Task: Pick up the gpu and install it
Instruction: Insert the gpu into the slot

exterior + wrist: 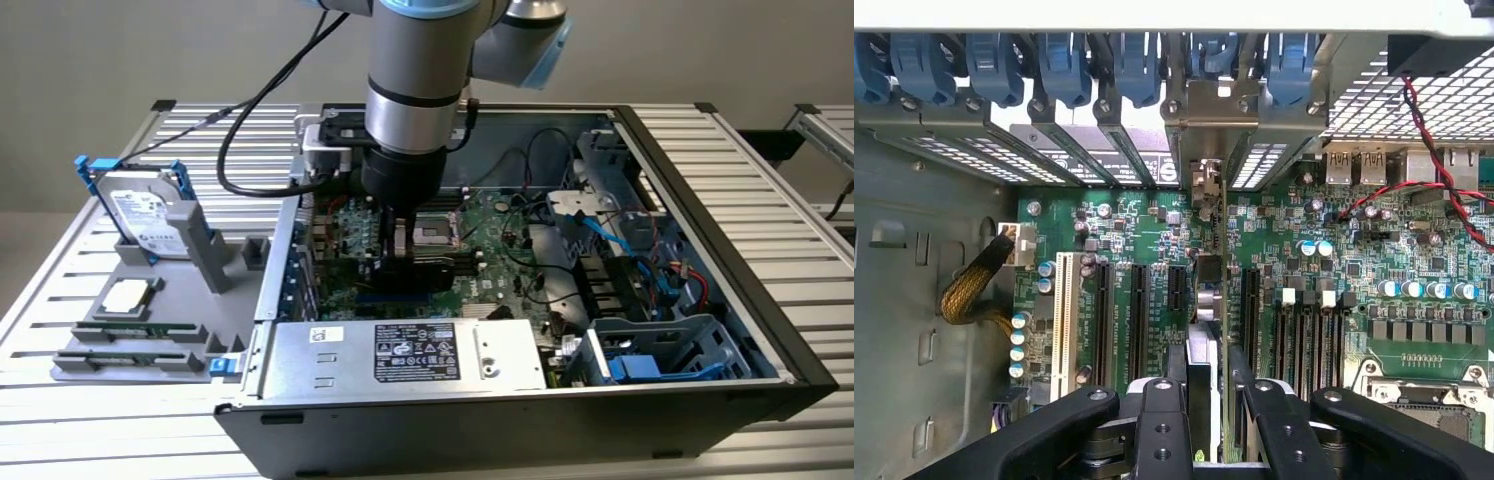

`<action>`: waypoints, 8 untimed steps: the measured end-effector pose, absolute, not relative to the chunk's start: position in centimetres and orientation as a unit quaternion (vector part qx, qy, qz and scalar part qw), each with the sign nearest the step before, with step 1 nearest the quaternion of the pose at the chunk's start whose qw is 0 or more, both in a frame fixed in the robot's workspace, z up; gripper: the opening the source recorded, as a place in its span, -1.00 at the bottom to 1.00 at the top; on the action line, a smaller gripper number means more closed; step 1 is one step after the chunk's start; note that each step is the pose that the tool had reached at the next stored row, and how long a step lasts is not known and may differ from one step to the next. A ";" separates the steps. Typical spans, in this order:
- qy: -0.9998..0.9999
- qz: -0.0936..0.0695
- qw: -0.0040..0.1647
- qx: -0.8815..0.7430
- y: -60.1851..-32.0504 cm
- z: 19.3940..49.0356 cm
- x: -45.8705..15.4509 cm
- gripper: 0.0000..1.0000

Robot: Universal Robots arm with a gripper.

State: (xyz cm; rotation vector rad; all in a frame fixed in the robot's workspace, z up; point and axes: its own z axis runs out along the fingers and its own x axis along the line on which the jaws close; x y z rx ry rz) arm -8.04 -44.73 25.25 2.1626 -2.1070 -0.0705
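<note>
Over the motherboard (501,240), in the exterior view, my arm comes straight down into the open computer case (747,300), which lies on its side so the slots face up at me. My gripper (400,262) hangs low above the expansion slots, on the exterior view's left of the CPU socket (438,232), and a dark flat shape between its fingers looks like the gpu (400,245), carried on edge so its connector can meet a slot. Beyond the case wall on the exterior view's left, the hard drive (140,220) in blue rails and the memory sticks (134,345) wait on the grey parts tray (234,260).

At the wrist, I look along the card itself. The gpu (1211,300) stands edge-on over the motherboard (1414,260), its thin board running away from me to its metal bracket at the rear slot openings (1199,180), beside the black expansion slots (1134,325). My gripper (1209,400) is partly closed, fingers (1164,400) pinching the card from both flat sides. Whether its edge is already seated in a slot, I cannot tell.
</note>
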 end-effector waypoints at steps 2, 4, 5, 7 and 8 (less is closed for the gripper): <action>-0.696 -0.023 0.061 0.715 -44.7 25.3 -8.0 -0.47; -0.696 -0.024 0.061 0.715 -44.7 25.3 -8.0 -0.47; -0.696 -0.025 0.062 0.715 -44.7 25.2 -8.0 -0.47; -0.696 -0.033 0.065 0.714 -44.7 25.2 -8.0 -0.47; -0.696 -0.037 0.067 0.714 -44.7 25.2 -8.0 -0.47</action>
